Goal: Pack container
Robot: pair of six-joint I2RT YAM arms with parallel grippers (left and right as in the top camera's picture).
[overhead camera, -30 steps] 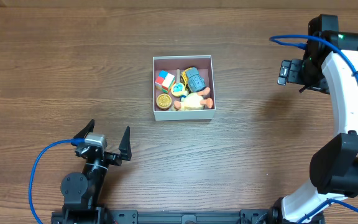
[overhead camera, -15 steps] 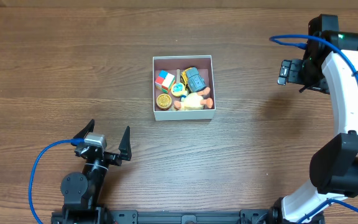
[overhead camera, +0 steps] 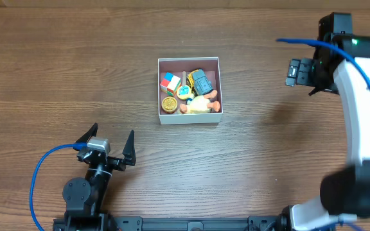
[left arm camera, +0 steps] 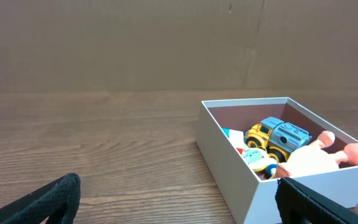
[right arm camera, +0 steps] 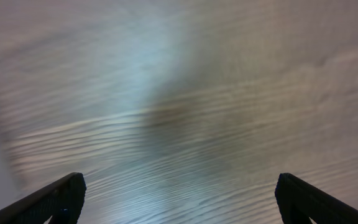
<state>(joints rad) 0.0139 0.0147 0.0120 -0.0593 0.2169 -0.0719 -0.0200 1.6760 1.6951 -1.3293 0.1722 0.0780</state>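
Note:
The container (overhead camera: 189,61), a square white-walled box with a pinkish-maroon inside, sits mid-table and holds several small toys: a colourful cube, a blue and yellow truck (overhead camera: 200,80), a gold disc and a pale duck-like toy. It also shows at the right of the left wrist view (left arm camera: 229,158) with the truck (left arm camera: 278,135) inside. My left gripper (overhead camera: 113,147) is open and empty near the front edge, left of the box. My right gripper (overhead camera: 293,72) is raised at the far right; its wrist view (right arm camera: 179,199) shows wide-open fingers over blurred bare wood.
The brown wooden table (overhead camera: 76,77) surrounds the box. A blue cable (overhead camera: 40,173) loops from the left arm at the front edge. Another blue cable (overhead camera: 300,42) runs along the right arm.
The right arm has shifted slightly, and its wrist view is motion-blurred. The left arm and the box have not moved.

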